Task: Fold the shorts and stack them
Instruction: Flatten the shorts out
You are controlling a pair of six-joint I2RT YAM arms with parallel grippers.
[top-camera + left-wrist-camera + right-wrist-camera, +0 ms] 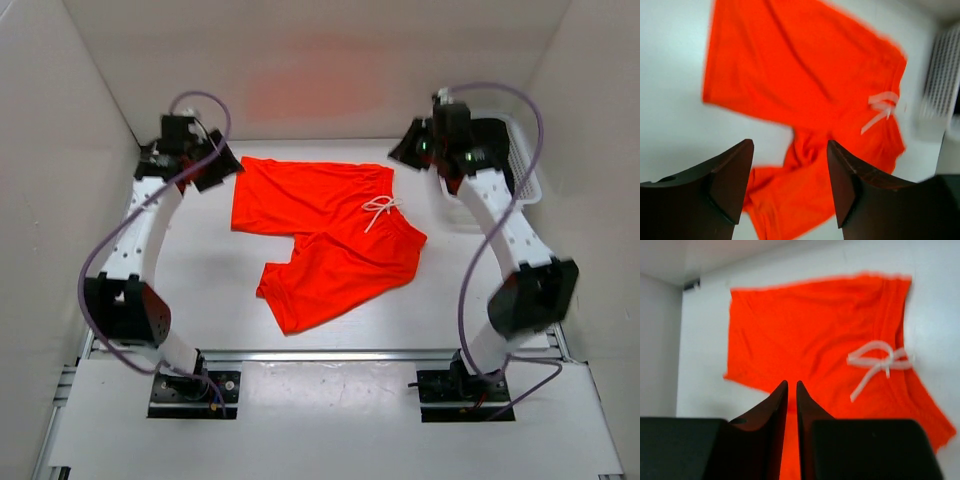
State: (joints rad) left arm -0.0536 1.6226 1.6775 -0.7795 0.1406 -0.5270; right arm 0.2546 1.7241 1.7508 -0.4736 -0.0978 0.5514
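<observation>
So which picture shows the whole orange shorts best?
The top view: the shorts lie whole there, both legs and the white string showing. The left wrist view is blurry, and its fingers cover part of one leg. The right wrist view shows one leg and the string; its fingers hide the rest.

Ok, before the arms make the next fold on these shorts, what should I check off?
1. Shorts lying on the table, held by neither gripper: ok.
2. Left gripper fingers apart and empty: ok.
3. Right gripper ready to grasp: not ok, fingers nearly together, though empty.
4. Fabric spread flat: not ok, the near leg lies skewed and wrinkled.
5. Drawstring out of the way: not ok, loose on top of the fabric.
</observation>
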